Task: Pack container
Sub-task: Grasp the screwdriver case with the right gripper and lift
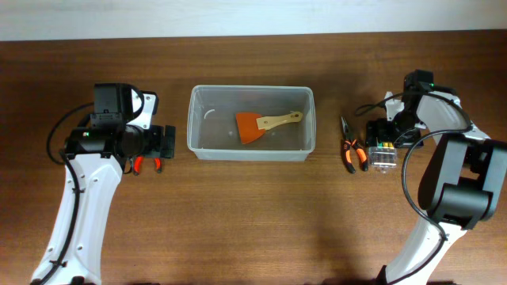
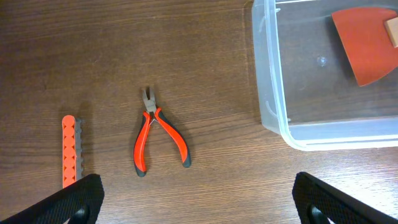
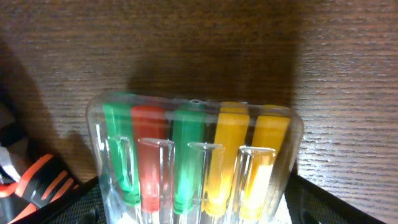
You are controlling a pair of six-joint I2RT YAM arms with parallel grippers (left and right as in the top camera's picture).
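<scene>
Container [image 1: 191,119] mid-frame, long axis left-right; my left jaws, spread wide above red pliers [image 2: 158,140], sit just off its left end. Right jaws flank a bit case [image 3: 196,155]; grip unclear.

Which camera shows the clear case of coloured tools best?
The right wrist view: the case fills it, showing green, red and yellow handles. Overhead it is only a small blur. The left wrist view misses it.

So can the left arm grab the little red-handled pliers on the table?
Probably yes. The small red-and-black-handled pliers lie flat on the wooden table, just ahead of the left tool, whose fingers are spread open. Nothing covers them; the clear plastic container sits apart to one side.
</scene>
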